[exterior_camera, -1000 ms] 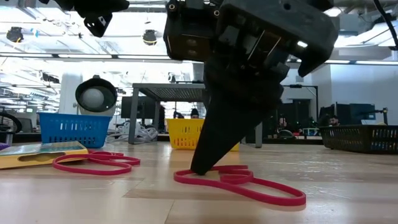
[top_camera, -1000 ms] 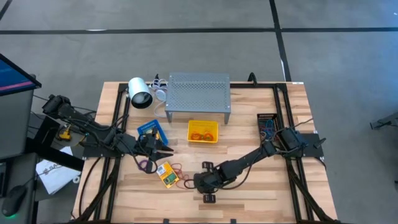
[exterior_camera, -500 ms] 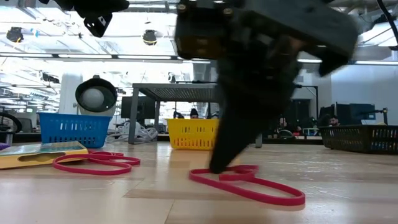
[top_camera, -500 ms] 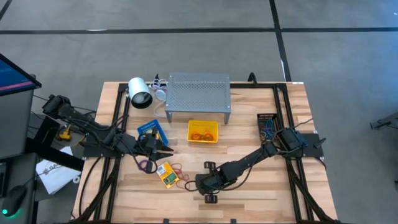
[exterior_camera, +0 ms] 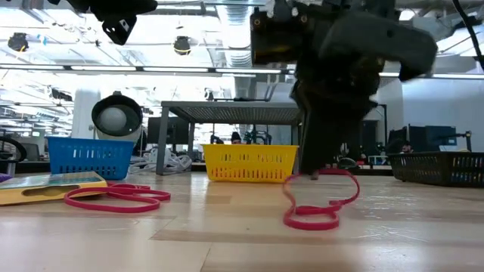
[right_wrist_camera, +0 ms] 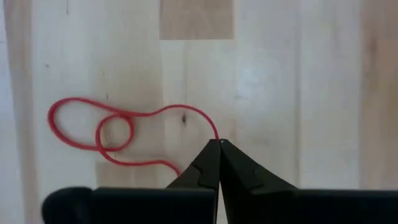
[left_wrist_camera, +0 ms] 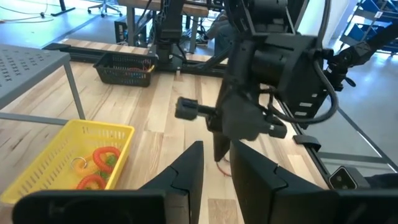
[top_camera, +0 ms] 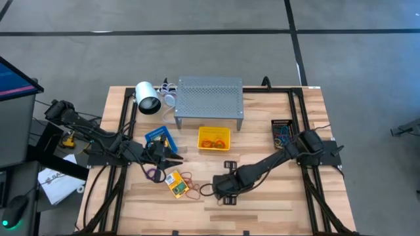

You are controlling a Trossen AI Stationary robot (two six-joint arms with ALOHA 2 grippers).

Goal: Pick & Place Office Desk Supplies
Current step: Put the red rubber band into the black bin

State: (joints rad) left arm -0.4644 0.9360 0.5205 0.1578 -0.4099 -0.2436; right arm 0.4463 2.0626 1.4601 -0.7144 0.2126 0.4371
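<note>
My right gripper (exterior_camera: pixel 315 174) hovers just above the wooden table near its front middle, shut on a red rubber band (right_wrist_camera: pixel 112 134). The same gripper (top_camera: pixel 218 189) shows from above, right of a yellow-green crayon box (top_camera: pixel 176 184) that lies flat with more loose rubber bands (top_camera: pixel 188 177) beside it. A purple band (top_camera: pixel 154 174) lies under my left arm. My left gripper (left_wrist_camera: pixel 216 168) waits in the air beside the blue bin (top_camera: pixel 161 137), open, with nothing between its fingers. My right gripper pinches one strand of the red band (right_wrist_camera: pixel 214 133) between its two fingertips (right_wrist_camera: pixel 210 158). The fingers come from above and point steeply down. The band hangs slack below them, with its lower loop (exterior_camera: pixel 310 221) resting on the table.
A yellow bin (top_camera: pixel 214 138) holding bands stands behind the right gripper, with a grey perforated shelf (top_camera: pixel 209 101) farther back. A black bin (top_camera: pixel 282 133) sits at the right. A white lamp head (top_camera: pixel 148 98) lies at the back left. More red bands (exterior_camera: pixel 113 197) lie to the left.
My right gripper has risen off the table and gone a little toward the right edge, its fingers now standing more upright. The pinched part of the red band has lifted with it. The rest of the band has been drawn along and its last loop stays on the wood.
</note>
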